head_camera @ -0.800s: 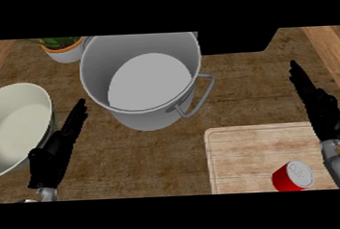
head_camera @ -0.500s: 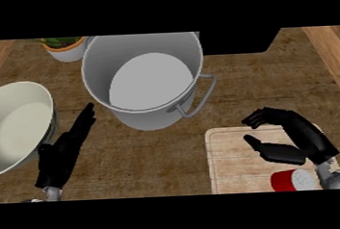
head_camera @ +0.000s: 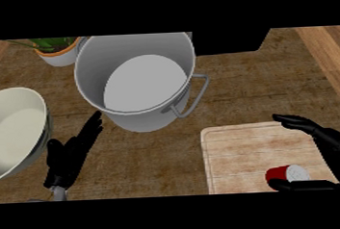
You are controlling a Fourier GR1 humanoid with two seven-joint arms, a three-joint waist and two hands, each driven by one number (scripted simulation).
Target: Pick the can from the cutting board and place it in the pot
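Beside right hand (head_camera: 329, 143), can (head_camera: 286, 173), on cutting board (head_camera: 238, 152)

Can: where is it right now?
Head view: the can lies on the cutting board near its lower right corner, between the thumb and fingers of the right robot hand, right of and below the pot.

The brown wooden counter (head_camera: 146, 156) carried a large grey metal pot (head_camera: 139, 84), a pale cream bowl (head_camera: 10, 133) at left, a light wooden cutting board (head_camera: 253, 153), and a small potted plant (head_camera: 55, 50).
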